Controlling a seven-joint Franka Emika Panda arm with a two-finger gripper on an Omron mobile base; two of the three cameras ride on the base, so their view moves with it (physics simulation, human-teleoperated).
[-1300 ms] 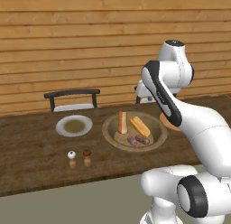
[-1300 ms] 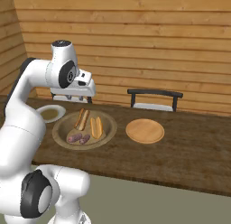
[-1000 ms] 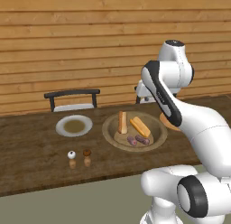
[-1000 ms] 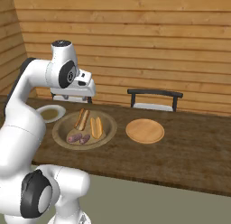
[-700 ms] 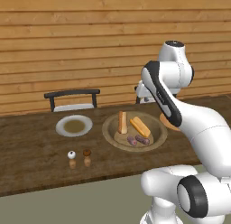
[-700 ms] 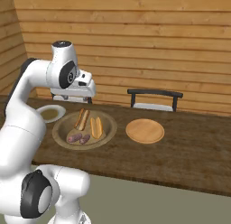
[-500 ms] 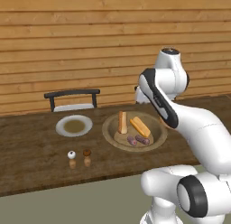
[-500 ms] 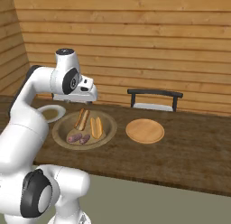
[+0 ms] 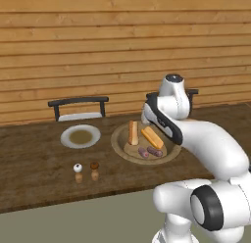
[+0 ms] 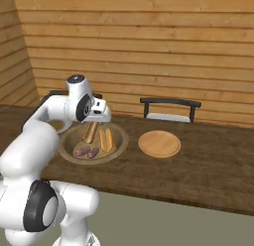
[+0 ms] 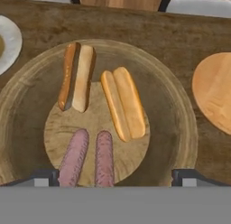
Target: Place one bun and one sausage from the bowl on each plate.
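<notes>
The tan-olive bowl (image 11: 173, 105) (image 9: 119, 142) (image 10: 120, 139) holds two split buns and two sausages. One bun (image 11: 76, 76) (image 9: 133, 133) lies just left of its middle, the other bun (image 11: 123, 103) (image 9: 152, 137) just right of it. The two sausages (image 11: 74, 157) (image 11: 104, 157) (image 9: 143, 152) lie side by side at the near side. My gripper (image 11: 115, 177) (image 10: 98, 120) hangs open just above the bowl, over its middle, with nothing held. A white-rimmed plate (image 9: 80, 136) (image 11: 9, 38) sits left of the bowl, and a wooden plate (image 10: 159, 143) (image 11: 216, 90) sits right of it.
Salt and pepper shakers (image 9: 78, 173) (image 9: 94, 171) stand near the table's front edge, left of the bowl. Two dark chairs (image 9: 78, 109) (image 10: 170, 108) stand behind the table against the plank wall. My own arm crosses in front of the bowl's right side in the left base view.
The arm has bent down and the hand has dropped closer to the bowl. The buns, sausages and plates have not moved.
</notes>
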